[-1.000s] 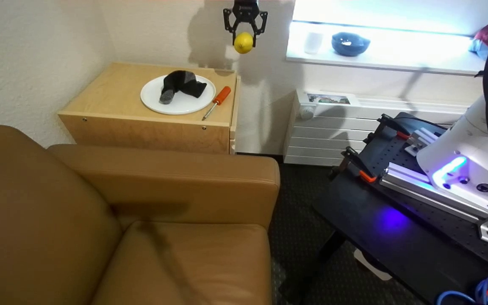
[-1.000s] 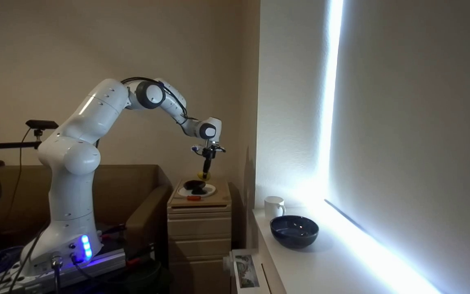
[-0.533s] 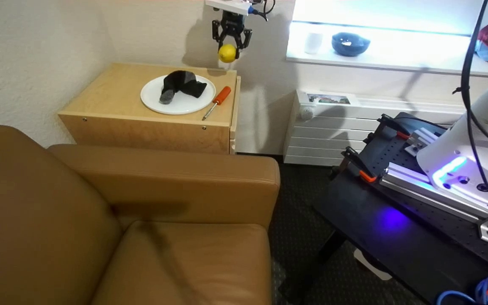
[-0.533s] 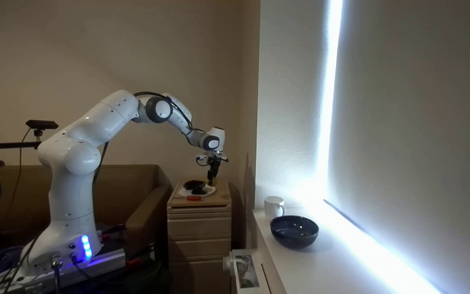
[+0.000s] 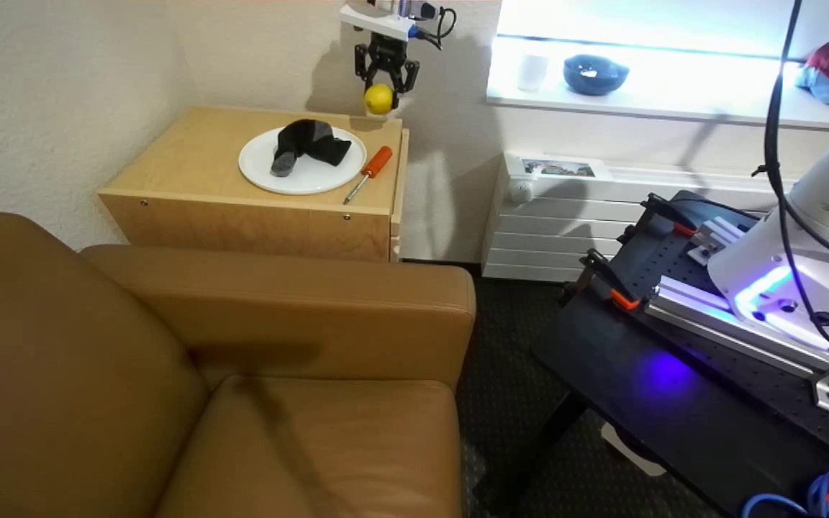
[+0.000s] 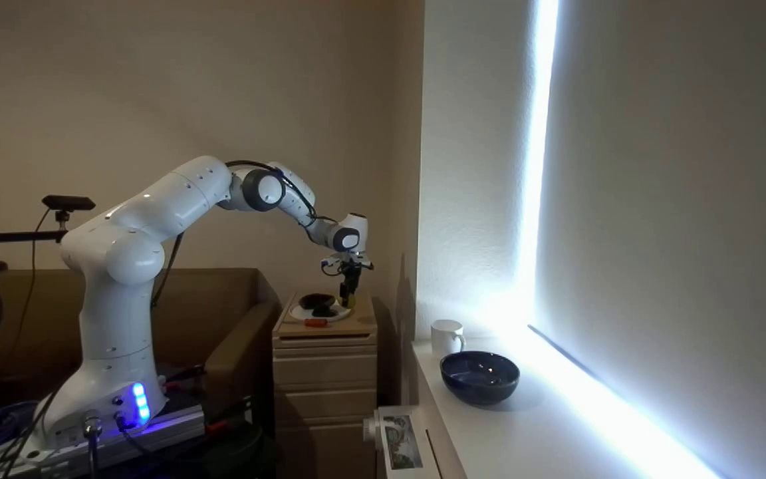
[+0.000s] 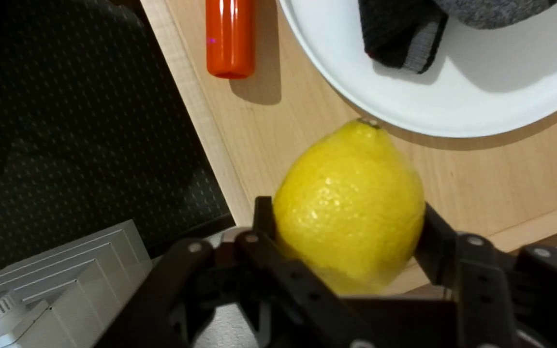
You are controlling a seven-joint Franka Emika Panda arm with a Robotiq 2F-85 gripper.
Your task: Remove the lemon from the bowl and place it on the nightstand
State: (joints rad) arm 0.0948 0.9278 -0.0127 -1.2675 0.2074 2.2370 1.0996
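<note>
Lemon (image 7: 348,205) in gripper (image 5: 381,95) near nightstand (image 5: 191,155) edge, off plate (image 5: 314,177).

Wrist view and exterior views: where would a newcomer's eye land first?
Probably the bright yellow lemon in the gripper, large in the wrist view, just right of centre. Next, in an exterior view, the glaring strip of light above the sill holding the dark bowl. Then the orange screwdriver beside the white plate on the nightstand.
</note>
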